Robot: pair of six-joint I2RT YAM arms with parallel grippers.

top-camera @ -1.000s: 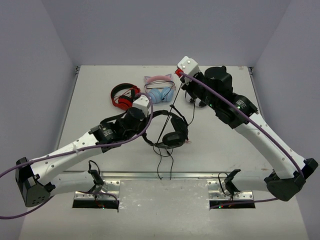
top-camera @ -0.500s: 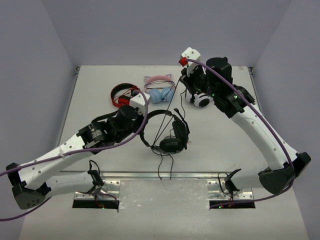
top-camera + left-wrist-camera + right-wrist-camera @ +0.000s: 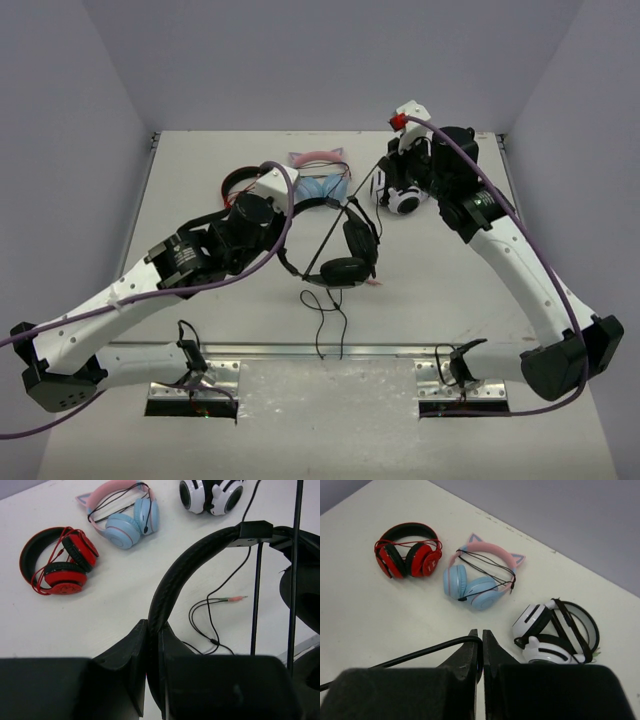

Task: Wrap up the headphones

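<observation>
headphones (image 3: 345, 270) mid-frame in top view, seemingly raised off the tabletop (image 3: 190, 160) | left pincer (image 3: 154, 630) clamped on headband (image 3: 185, 565) | right pincer (image 3: 481, 640) pinching cable (image 3: 430, 649) (thin, limp) | we judge: light; band springy-stiff, cable floppy, tangle-prone; hold band, guide cable around cups

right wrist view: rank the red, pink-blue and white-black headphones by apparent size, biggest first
1. white-black headphones and pink-blue headphones: look about alike, not ranked.
2. red headphones: smallest, but farthest from the camera.
</observation>
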